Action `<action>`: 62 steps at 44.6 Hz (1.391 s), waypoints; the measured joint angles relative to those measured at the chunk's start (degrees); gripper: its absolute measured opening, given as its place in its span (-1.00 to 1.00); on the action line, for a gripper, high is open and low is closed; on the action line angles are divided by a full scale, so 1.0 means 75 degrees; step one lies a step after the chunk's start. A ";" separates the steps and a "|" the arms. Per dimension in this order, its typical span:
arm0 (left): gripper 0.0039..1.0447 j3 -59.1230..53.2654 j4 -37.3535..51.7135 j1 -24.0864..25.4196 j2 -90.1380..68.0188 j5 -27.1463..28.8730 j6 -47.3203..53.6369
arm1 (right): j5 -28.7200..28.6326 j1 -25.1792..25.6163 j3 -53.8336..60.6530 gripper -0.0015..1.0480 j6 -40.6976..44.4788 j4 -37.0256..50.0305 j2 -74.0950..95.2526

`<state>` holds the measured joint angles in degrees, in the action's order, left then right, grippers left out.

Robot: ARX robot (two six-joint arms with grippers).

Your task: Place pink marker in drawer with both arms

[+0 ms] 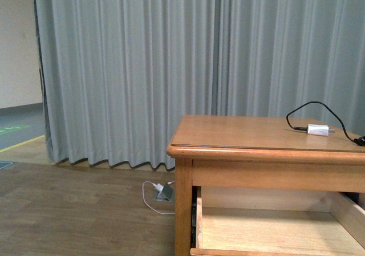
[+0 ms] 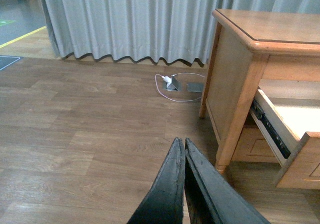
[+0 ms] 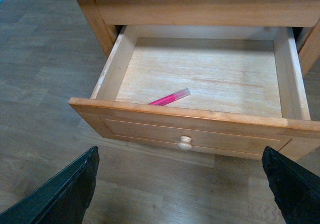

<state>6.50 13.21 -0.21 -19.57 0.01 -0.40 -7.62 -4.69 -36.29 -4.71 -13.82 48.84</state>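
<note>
The pink marker (image 3: 169, 99) lies flat on the floor of the drawer (image 3: 180, 120), close behind its front panel. The drawer is pulled well out of the wooden table; its round knob (image 3: 185, 143) faces my right gripper (image 3: 182, 171). That gripper is open, its two black fingers spread wide, a little way in front of the knob and holding nothing. My left gripper (image 2: 181, 143) is shut and empty, hanging over the wood floor to the side of the table, with the open drawer (image 2: 295, 134) off to one side. Neither arm shows in the front view, where the open drawer (image 1: 274, 230) sits under the tabletop.
On the tabletop (image 1: 251, 133) lies a small white adapter (image 1: 317, 129) with a black cable. A grey curtain (image 1: 171, 68) hangs behind. A floor socket with a white cable (image 1: 162, 193) sits near the table leg (image 2: 240, 114). A lower drawer front (image 2: 257, 144) shows beneath the open one.
</note>
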 joint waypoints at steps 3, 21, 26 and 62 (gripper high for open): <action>-0.93 -0.0149 -0.0070 0.0006 0.0198 -0.0003 0.0000 | 0.0003 -0.0003 0.0000 0.84 -0.0003 0.0000 0.0000; -0.93 -0.0519 -0.0446 0.0009 0.0953 0.0000 0.0000 | 0.0000 -0.0003 0.0000 0.84 0.0000 0.0000 0.0000; -0.93 -0.0589 -0.0545 0.0009 0.1125 0.0000 0.0000 | 0.0000 -0.0003 0.0000 0.84 0.0000 0.0000 0.0000; 0.51 -0.0688 -0.1751 0.0009 0.2576 -0.0003 0.0017 | 0.2209 -0.0102 0.0860 0.84 0.2020 0.0463 0.0597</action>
<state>1.34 0.08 -0.14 -0.25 -0.01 -0.27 8.95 -5.45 -29.85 10.44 -10.35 53.32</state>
